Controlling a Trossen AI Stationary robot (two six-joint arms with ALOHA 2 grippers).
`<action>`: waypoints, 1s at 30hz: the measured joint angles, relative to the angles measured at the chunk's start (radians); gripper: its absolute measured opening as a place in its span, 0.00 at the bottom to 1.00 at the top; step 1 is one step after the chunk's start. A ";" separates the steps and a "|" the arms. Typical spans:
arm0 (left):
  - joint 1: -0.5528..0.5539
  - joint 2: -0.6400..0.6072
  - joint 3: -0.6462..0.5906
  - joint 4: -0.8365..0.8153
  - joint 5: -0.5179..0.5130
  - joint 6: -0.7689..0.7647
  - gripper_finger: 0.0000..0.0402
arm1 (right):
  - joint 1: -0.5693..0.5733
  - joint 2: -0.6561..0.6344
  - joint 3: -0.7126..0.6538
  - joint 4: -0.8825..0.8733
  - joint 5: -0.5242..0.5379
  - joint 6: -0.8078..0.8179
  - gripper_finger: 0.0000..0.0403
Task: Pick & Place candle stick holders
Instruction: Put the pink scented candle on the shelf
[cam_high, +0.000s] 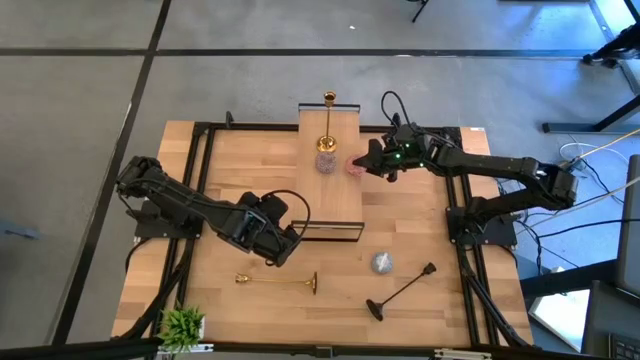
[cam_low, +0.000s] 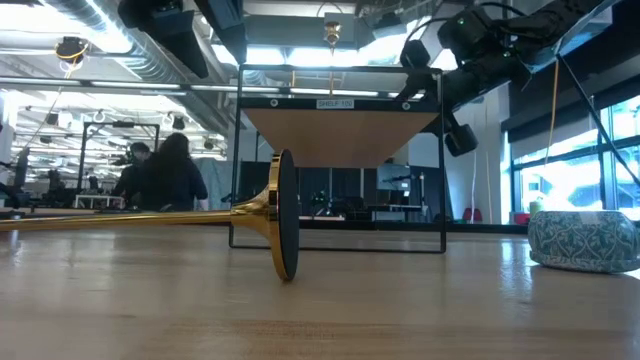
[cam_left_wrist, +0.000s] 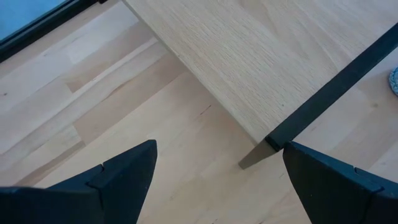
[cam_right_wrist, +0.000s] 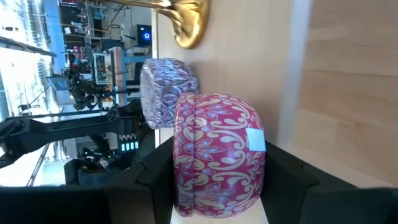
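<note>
The right hand (cam_high: 362, 163) clenches the pink cup (cam_right_wrist: 217, 152) in the upper middle of the high view, beside the purple cup (cam_high: 326, 160) and the upright gold holder (cam_high: 328, 120) on the shelf (cam_high: 345, 195). It seems the placing step; next it must lower the cup and release. The left hand (cam_high: 283, 250) waits released at lower centre.
</note>
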 joint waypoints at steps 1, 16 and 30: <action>0.000 0.000 0.000 0.000 0.000 0.000 0.86 | 0.002 0.005 0.011 -0.003 0.000 -0.002 0.45; -0.001 0.000 0.000 0.001 0.000 -0.008 0.86 | 0.004 0.029 0.115 -0.137 0.024 -0.076 0.48; -0.001 0.000 0.000 0.001 0.000 0.002 0.86 | 0.004 0.029 0.115 -0.093 0.010 -0.094 0.49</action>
